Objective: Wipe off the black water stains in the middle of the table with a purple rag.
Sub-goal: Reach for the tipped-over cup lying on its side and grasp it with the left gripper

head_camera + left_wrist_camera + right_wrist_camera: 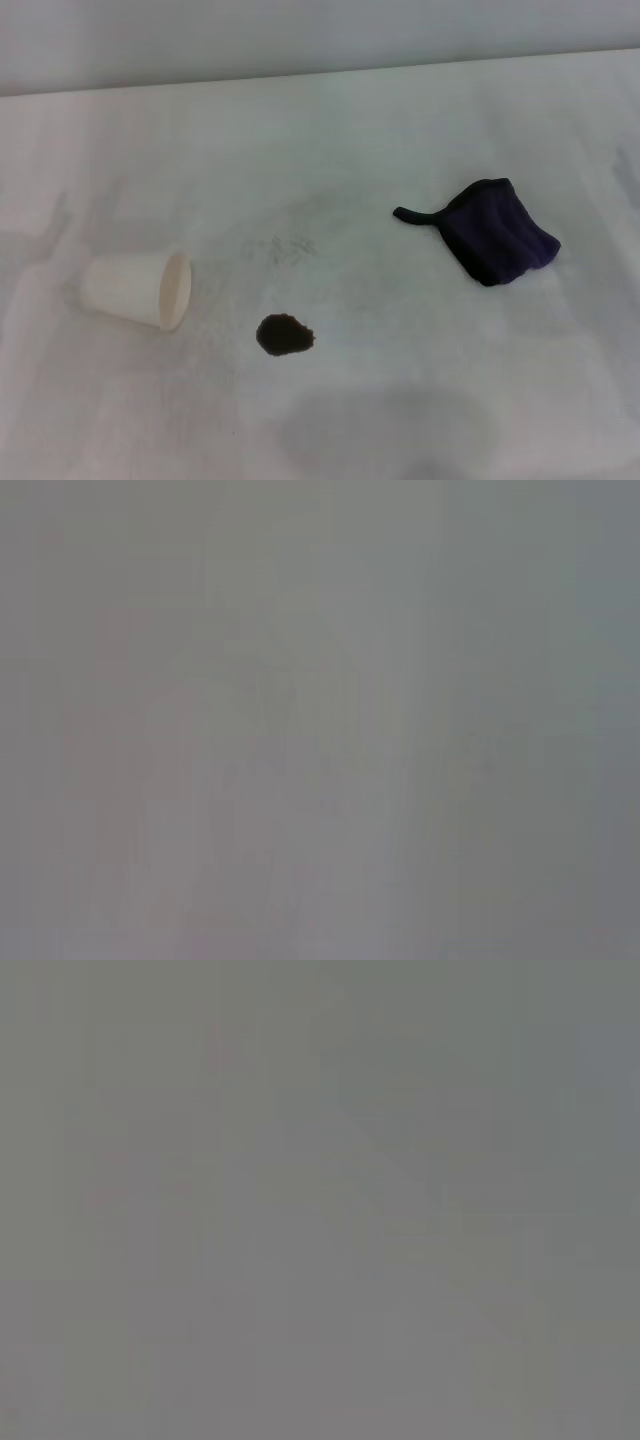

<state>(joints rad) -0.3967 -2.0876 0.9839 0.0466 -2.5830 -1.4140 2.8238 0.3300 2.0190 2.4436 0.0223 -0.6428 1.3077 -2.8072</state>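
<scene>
- A white paper cup [134,289] lay tipped on its side toward the left of the table [420,120], its mouth facing right.
- Just right of the cup's mouth and a little nearer the robot, the black water stains [285,335] showed as one small dark oval blotch, apart from the cup.
- Faint grey scuff marks [285,247] sat beyond the blotch.
- The purple rag [496,243] lay crumpled well to the right and farther back, its thin black strap tail pointing left, untouched.
- Neither end effector appeared in the head view, and both wrist views showed only featureless grey, so whether either was apart or together could not be told.
</scene>
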